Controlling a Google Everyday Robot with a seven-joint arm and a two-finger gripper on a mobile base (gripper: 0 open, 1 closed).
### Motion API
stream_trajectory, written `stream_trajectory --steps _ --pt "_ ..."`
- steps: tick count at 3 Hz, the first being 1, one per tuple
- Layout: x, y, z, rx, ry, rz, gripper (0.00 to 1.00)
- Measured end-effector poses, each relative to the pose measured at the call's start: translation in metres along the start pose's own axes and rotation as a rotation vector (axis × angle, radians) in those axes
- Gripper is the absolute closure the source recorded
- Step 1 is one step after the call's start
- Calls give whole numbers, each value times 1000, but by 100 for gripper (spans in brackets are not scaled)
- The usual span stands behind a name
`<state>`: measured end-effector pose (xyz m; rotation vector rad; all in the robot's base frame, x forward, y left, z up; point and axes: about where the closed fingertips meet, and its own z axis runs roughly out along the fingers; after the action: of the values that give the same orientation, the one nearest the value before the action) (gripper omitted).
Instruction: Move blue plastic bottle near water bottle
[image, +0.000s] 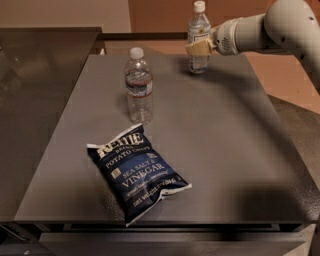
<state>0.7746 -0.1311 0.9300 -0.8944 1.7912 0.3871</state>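
The blue plastic bottle (198, 30), clear with a white cap, stands upright at the far edge of the dark table (225, 135). My gripper (200, 48) reaches in from the right and is shut on this bottle at mid-height, its tan fingers (196, 49) wrapping the body. The water bottle (139, 85), ribbed with a white cap and a narrow reddish label band, stands upright nearer the table's middle. It is to the left of and in front of the held bottle, well apart from it.
A dark blue bag of salt and vinegar potato chips (137, 172) lies flat near the table's front edge, just in front of the water bottle. A second dark counter (35, 75) adjoins on the left. My arm (270, 27) spans the back right corner.
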Motion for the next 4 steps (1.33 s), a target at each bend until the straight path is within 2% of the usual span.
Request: stream_trajectory --steps 1,3,4 --pt "-10 31 -29 -82 -24 -8 100" --pt "-15 121 -75 -334 -74 -23 100" --pt "-11 156 -88 -446 -99 -60 100"
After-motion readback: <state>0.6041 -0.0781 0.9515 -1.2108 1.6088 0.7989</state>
